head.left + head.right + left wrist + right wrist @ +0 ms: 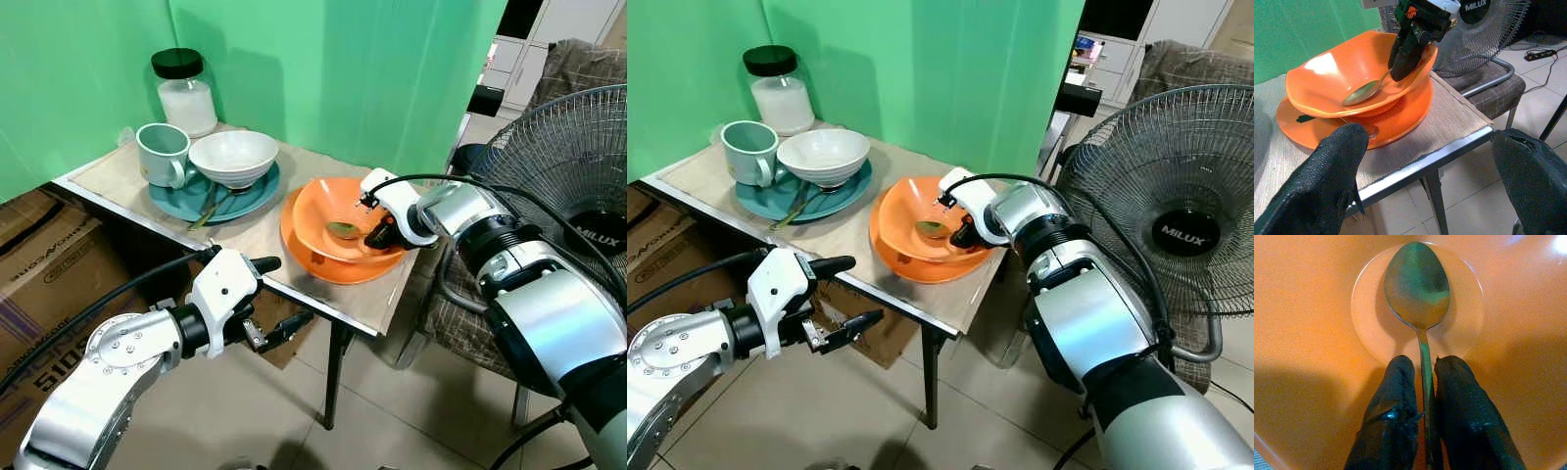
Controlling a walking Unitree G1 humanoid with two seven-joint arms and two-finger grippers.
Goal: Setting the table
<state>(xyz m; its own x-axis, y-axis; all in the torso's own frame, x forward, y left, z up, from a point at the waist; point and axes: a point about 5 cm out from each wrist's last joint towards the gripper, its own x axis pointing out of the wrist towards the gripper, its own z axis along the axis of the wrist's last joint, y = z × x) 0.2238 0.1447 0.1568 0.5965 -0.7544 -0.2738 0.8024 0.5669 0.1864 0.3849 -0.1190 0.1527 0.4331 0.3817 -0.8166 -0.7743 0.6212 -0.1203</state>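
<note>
Over on the right of the worktop, the right tool has a spoon pinched by its handle between both black fingers, the spoon's head lying flat in the bottom of the orange bowl. That bowl sits on an orange plate close to the near right edge. So one place looks almost laid: plate, bowl, and the spoon going in, though the tool has not let go yet.

Left and far, the second set waits in a heap: a white bowl on a teal plate, a green mug touching it on the left, and some cutlery tucked under the bowl's rim. A jar with a black lid stands behind them at the far edge.

Down below the worktop's near edge, the left tool hangs with fingers spread wide, holding nothing.

My read: roughly halfway. Release the spoon, then the teal stack likely needs spreading out into its own setting. A fan stands on the right, well apart from the dishes.
</note>
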